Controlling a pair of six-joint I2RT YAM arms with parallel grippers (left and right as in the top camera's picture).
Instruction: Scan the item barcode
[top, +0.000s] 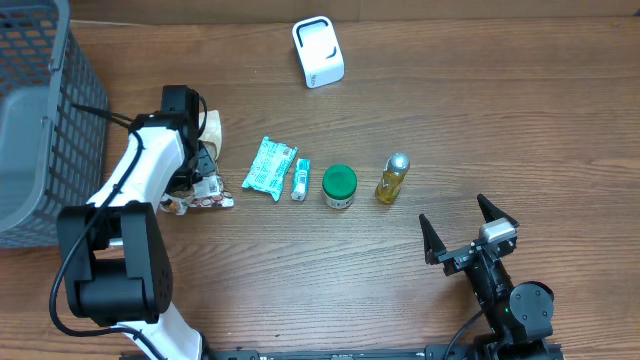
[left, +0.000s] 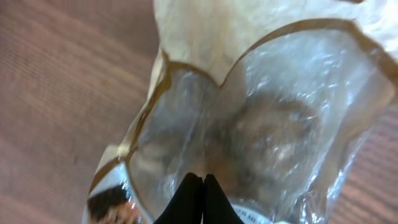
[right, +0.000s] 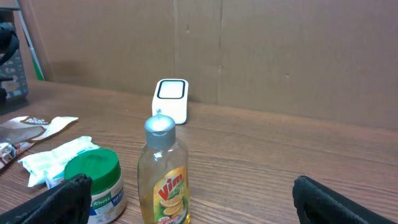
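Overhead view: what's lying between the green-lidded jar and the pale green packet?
A small white item lies between the jar and the packet, close beside the packet; the overhead view shows it.

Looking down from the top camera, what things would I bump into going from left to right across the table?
grey basket → clear snack bag → green-and-white packet → small tube → green-lidded jar → yellow bottle → right gripper

The brown wooden table is lit evenly from above, and only short shadows are cast. The crinkled clear plastic packet is rendered blurred, with faint glare.
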